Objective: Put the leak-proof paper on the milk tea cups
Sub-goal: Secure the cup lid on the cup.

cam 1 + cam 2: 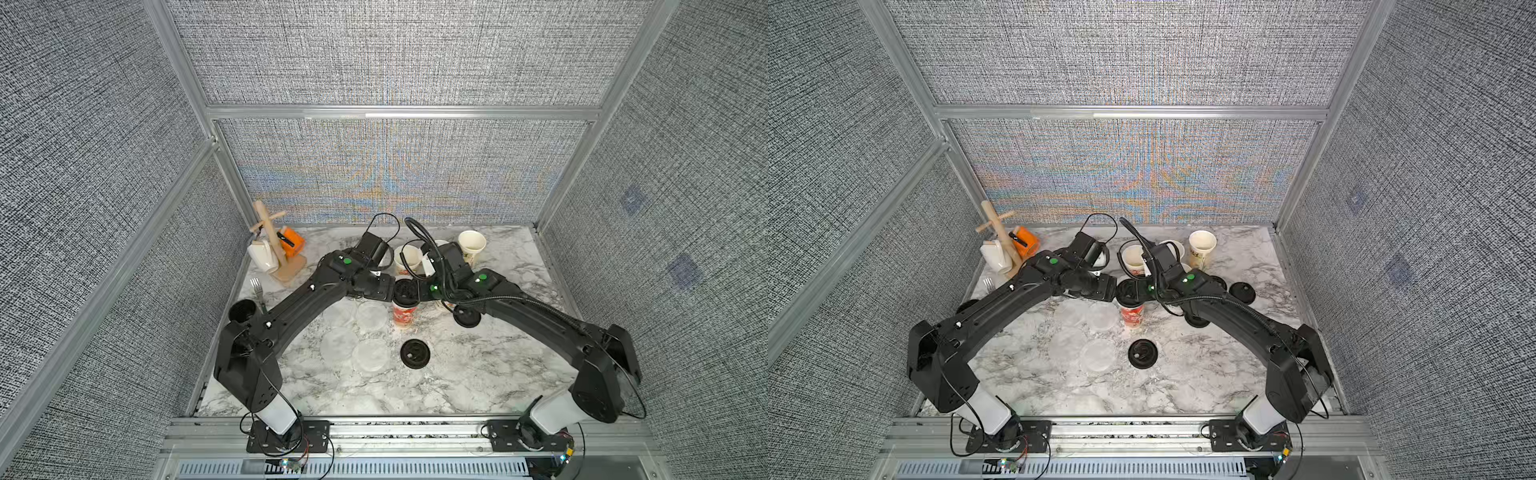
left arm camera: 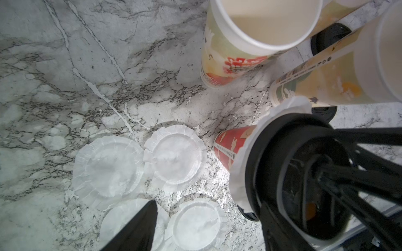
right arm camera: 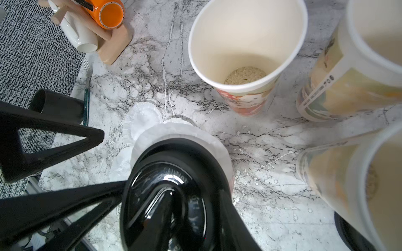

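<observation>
A red milk tea cup (image 1: 403, 319) on the tabletop (image 1: 478, 374) wears leak-proof paper (image 2: 241, 173) under a black lid (image 1: 405, 291). The left end effector (image 1: 390, 291) gapes wide beside it. The right end effector (image 1: 420, 290) is at the lid, and I cannot tell its opening. Four paper discs (image 1: 338, 345) lie to the cup's left.

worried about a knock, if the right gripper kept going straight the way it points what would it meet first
Most likely the black lid capping the red cup: the right wrist view shows it directly ahead of the right gripper, very close. Whether they already touch is unclear.
</observation>
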Motion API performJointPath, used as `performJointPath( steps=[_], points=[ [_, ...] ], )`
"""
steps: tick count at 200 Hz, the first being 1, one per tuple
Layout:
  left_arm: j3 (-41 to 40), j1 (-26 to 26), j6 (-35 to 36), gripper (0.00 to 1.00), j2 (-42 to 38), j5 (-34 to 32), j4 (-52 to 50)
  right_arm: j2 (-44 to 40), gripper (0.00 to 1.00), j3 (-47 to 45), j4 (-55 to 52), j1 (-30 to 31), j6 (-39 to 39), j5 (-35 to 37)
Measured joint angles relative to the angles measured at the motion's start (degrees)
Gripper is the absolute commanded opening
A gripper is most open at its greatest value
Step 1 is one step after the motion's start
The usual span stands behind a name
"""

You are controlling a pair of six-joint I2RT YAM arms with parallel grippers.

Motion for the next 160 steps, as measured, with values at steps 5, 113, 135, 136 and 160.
performJointPath(
  steps=[5, 113, 135, 136, 160],
  points=[
    [0.0, 0.0, 0.0, 0.76, 0.0, 0.0, 0.0, 0.0, 0.36, 0.0, 0.0, 0.0, 0.0, 0.0],
    [-4.8, 0.6, -1.5, 0.75, 0.2, 0.2, 6.0, -0.1, 0.35, -0.5, 0.8, 0.8, 0.0, 1.0],
    [-6.9, 1.0, -1.6, 0.74, 0.0, 0.4, 8.7, -0.1, 0.35, -0.7, 1.1, 1.2, 0.1, 1.7],
    [-7.0, 1.1, -1.6, 0.74, 0.0, 0.5, 8.9, -0.1, 0.35, -0.7, 1.1, 1.2, 0.1, 1.7],
    [-8.5, 1.6, -1.6, 0.74, -0.2, 0.7, 11.7, -0.3, 0.35, -1.2, 1.9, 1.7, 0.7, 2.7]
  ],
)
